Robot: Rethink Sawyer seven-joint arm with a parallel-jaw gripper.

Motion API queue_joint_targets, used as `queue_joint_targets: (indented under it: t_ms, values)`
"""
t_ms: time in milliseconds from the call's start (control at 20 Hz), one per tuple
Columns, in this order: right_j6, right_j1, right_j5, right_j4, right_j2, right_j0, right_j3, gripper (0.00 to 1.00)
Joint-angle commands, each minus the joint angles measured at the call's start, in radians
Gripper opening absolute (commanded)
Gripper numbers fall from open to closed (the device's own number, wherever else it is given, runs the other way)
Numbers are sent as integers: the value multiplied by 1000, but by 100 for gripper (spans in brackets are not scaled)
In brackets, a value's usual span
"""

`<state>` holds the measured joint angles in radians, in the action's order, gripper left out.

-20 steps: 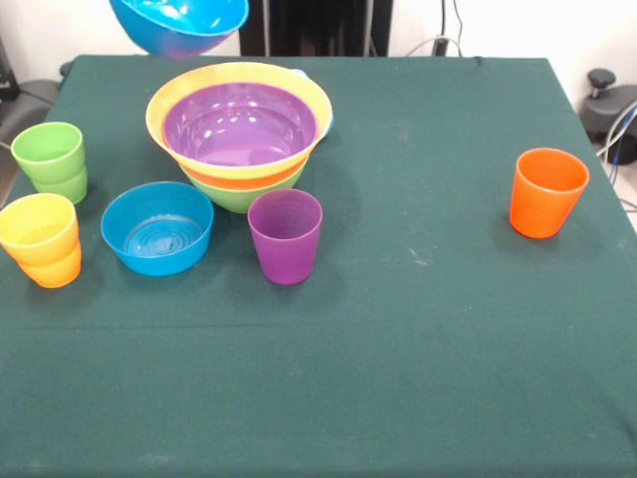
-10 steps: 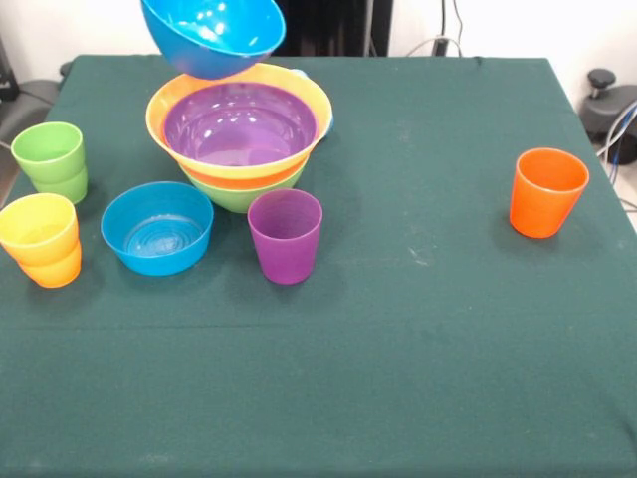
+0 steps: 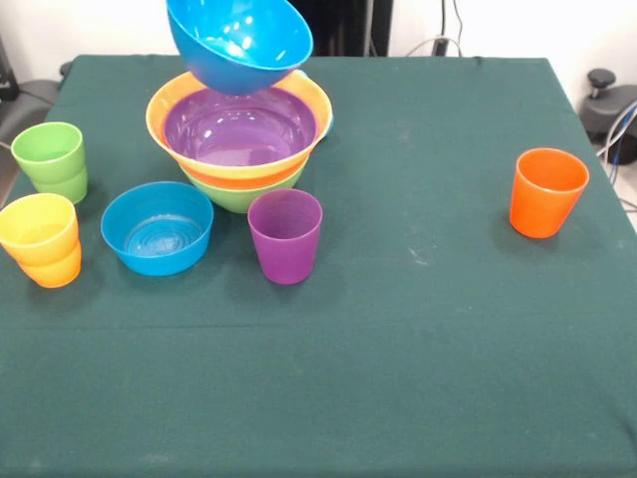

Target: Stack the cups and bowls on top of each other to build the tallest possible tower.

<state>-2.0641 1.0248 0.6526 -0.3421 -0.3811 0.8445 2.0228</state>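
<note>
Jaws unseen; five bowls [image 3: 157, 227], one blue aloft, and four cups [image 3: 285, 235].

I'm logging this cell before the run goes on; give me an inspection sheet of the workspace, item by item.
Surface: dark green cloth, faint pale marks.
Job's things: tower of lime green, orange, yellow and purple layers; big blue bowl tilted in the air above its rim; smaller blue bowl, purple cup, orange cup, green cup, yellow cup.
Clutter: nothing seen.
Claw: not in view.
Cables: some at the far edge and right.
Surroundings: black equipment beside the table.
</note>
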Motion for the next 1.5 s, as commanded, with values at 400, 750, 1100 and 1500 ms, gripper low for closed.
queue_joint_targets:
  t_ms: [400,750,1100,1500]
  values:
    - [-109,-53,63,66,42,-94,-114,0]
    - [-66,-38,75,91,41,-85,-114,0]
    - [-59,-53,75,83,45,-95,-141,100]
    - [-39,-66,42,85,30,-81,-143,100]
